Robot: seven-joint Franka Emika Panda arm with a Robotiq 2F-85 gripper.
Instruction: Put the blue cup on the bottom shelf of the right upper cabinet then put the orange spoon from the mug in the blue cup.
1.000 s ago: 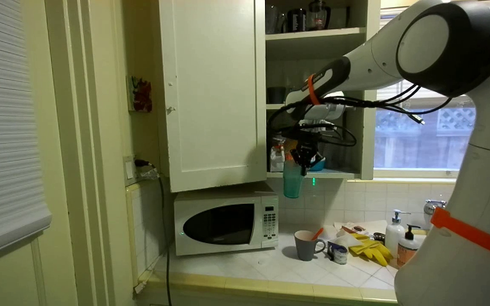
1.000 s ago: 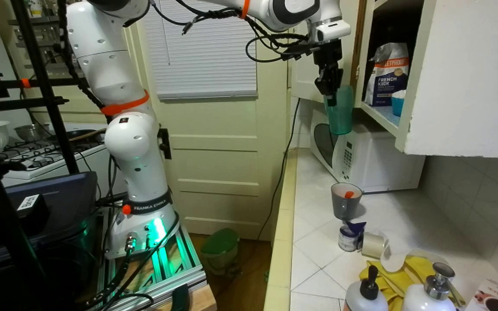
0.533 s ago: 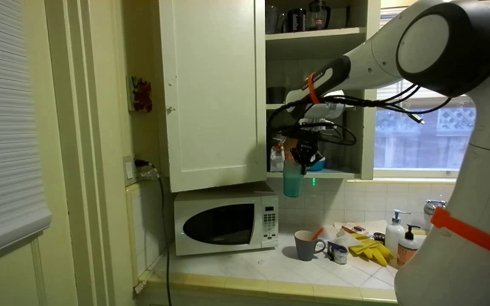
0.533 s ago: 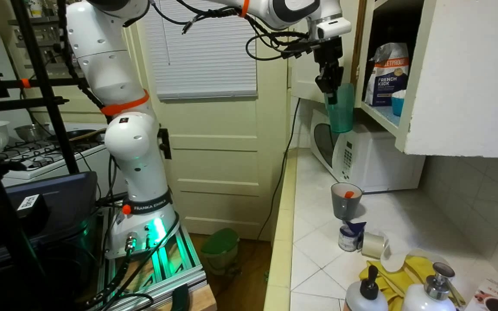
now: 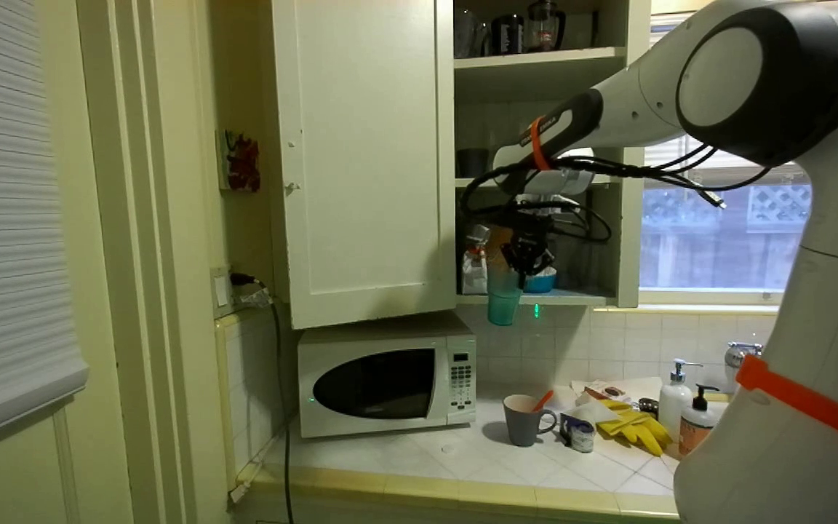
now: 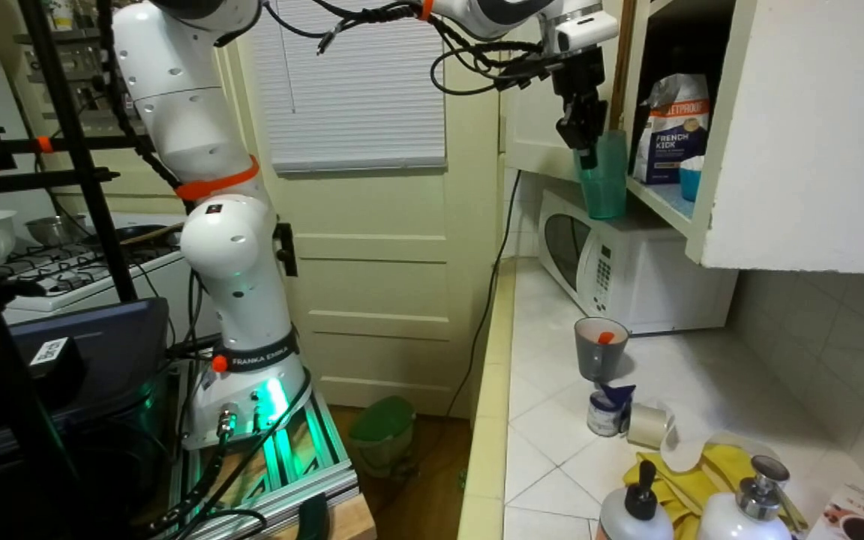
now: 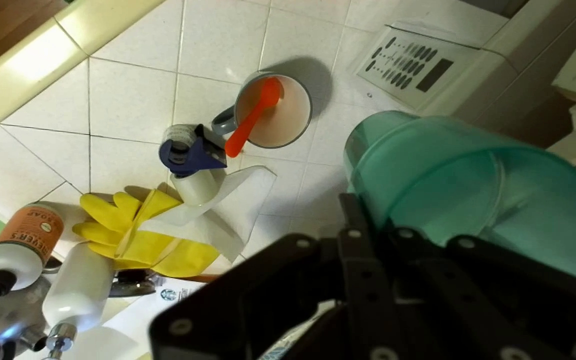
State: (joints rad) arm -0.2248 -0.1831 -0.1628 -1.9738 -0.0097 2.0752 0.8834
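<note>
My gripper (image 5: 523,280) is shut on the wall of the teal blue cup (image 5: 504,307), near its rim. The cup hangs nearly upright just outside the open front of the right upper cabinet (image 5: 631,218). Its base appears lower than the edge of the bottom shelf (image 5: 575,298) in an exterior view. In the wrist view the cup (image 7: 418,150) is at the right and its open mouth shows, with the fingertips (image 7: 368,217) at its side. The grey mug (image 5: 521,428) stands on the counter below, with the orange spoon (image 7: 248,127) leaning in it.
A coffee bag (image 6: 673,142) and a low blue dish (image 6: 690,184) stand on the bottom shelf. The cabinet door (image 5: 368,160) hangs open above the microwave (image 5: 390,382). Tape rolls (image 6: 606,414), yellow gloves (image 5: 633,428) and soap bottles (image 5: 675,400) are on the counter.
The gripper and the cup have risen and moved slightly toward the cabinet. The mug and the spoon have stayed in place.
</note>
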